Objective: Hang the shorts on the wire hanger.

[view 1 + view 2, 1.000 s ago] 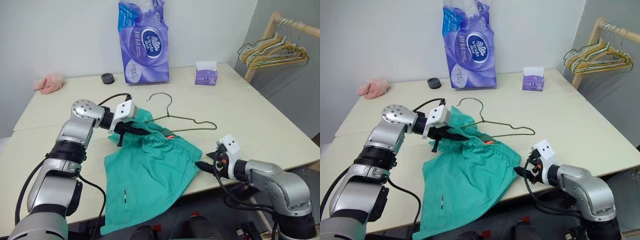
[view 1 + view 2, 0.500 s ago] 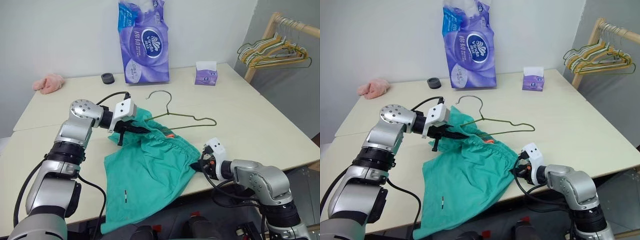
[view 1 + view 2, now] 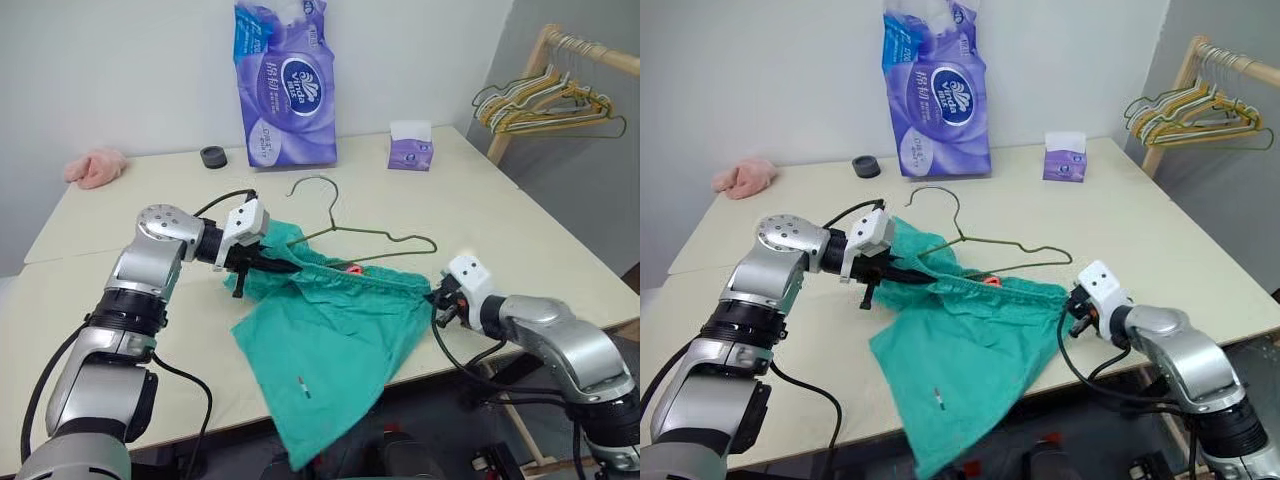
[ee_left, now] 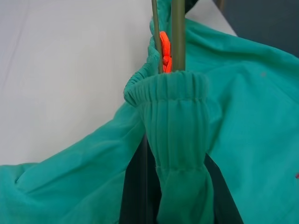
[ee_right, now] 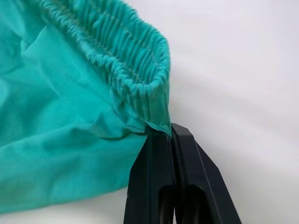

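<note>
The teal shorts [image 3: 340, 325] lie on the table's front half, one leg hanging over the front edge. Their gathered waistband is stretched between both grippers. My left gripper [image 3: 268, 264] is shut on the waistband's left end, and the left wrist view shows the bunched waistband [image 4: 180, 121] between its fingers [image 4: 133, 196]. My right gripper [image 3: 436, 297] is shut on the waistband's right corner [image 5: 156, 93]. The wire hanger [image 3: 385, 235] lies just behind the shorts with its hook [image 3: 318, 186] pointing away. Its wire [image 4: 178, 32] runs into the waistband beside the orange tag [image 4: 163, 49].
A purple tissue pack [image 3: 284, 85], a small purple tissue box [image 3: 410, 148], a black roll [image 3: 213, 157] and a pink cloth [image 3: 95, 167] sit along the table's back. A wooden rack with several hangers [image 3: 545, 100] stands at the right. The table's front edge [image 3: 190, 425] is close.
My right gripper closed on the waistband's right corner and pulled it to the right, stretching the waistband taut. The shorts slid right with it. The left gripper kept its hold.
</note>
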`<state>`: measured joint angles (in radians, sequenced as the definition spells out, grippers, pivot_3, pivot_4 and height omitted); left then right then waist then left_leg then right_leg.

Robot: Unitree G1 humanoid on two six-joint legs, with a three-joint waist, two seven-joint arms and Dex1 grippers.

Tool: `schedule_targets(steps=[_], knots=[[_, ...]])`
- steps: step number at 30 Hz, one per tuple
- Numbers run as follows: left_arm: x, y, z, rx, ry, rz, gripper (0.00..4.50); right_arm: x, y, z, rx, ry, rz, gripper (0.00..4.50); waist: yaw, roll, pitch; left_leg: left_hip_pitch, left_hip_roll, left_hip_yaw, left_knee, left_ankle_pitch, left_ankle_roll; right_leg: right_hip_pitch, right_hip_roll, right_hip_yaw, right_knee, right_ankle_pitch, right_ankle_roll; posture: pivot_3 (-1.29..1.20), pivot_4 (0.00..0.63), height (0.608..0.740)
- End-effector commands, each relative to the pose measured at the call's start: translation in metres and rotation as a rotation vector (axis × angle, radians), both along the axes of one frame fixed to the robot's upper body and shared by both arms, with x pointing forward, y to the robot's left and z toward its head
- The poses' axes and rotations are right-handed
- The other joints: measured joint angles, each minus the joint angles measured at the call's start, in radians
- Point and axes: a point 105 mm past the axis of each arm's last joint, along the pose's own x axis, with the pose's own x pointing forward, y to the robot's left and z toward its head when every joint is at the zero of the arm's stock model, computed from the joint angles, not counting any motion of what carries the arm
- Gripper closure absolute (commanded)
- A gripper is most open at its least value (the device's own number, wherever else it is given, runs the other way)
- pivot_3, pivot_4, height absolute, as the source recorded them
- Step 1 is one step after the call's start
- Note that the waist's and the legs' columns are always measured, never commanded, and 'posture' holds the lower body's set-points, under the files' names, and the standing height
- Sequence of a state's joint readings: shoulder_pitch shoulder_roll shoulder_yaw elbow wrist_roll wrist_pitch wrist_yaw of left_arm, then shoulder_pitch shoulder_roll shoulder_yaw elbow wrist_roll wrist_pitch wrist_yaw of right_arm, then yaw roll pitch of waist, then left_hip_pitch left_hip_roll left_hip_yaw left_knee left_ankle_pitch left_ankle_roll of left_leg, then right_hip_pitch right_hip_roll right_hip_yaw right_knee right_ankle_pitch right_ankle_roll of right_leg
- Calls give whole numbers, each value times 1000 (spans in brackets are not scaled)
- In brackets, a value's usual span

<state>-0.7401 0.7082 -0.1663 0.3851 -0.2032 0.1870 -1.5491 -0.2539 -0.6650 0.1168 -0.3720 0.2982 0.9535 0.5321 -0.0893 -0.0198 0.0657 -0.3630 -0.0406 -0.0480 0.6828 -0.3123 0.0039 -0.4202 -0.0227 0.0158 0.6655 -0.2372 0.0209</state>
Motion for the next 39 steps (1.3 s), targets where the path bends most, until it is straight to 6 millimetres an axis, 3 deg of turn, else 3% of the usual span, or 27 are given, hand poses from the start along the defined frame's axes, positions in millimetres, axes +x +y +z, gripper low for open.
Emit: schedule_targets(steps=[1,4,10,18,21,24,30,39], knots=[[-15,11,9,43,37,-39,4500,7,-22,9,-20,-25,-54,4432,-3,0,0,0,0,0,0,0,0,0,0,0,0,0,0,-143,30,740],[-16,22,-2,131,39,-29,4500,7,-20,14,-16,-32,-42,4432,-2,0,0,0,0,0,0,0,0,0,0,1,0,0,0,-141,31,740],[-7,25,-5,158,0,-4,4500,5,-13,21,-23,-53,1,4432,5,0,0,0,0,0,0,0,0,0,0,0,0,0,0,-141,35,740],[1,16,-4,107,-41,12,4500,-4,-2,32,21,-79,72,4432,4,0,0,0,0,0,0,0,0,0,0,0,0,0,0,-145,34,740],[4,12,0,65,-53,28,4500,-10,2,35,67,-63,80,3851,4,0,0,0,0,0,0,0,0,0,0,0,0,0,0,-150,36,740],[8,9,5,22,-57,50,4500,-18,14,32,99,-49,122,2875,3,0,0,0,0,0,0,0,0,0,0,0,0,0,0,-152,36,740],[11,6,15,-49,-38,84,4500,5,24,26,135,-90,61,790,1,0,0,0,0,0,0,0,0,0,0,0,0,0,0,-149,36,740],[11,7,17,-70,-35,106,4500,24,46,6,220,8,55,790,-1,0,0,0,0,0,0,0,0,0,0,0,0,0,0,-137,34,740]])
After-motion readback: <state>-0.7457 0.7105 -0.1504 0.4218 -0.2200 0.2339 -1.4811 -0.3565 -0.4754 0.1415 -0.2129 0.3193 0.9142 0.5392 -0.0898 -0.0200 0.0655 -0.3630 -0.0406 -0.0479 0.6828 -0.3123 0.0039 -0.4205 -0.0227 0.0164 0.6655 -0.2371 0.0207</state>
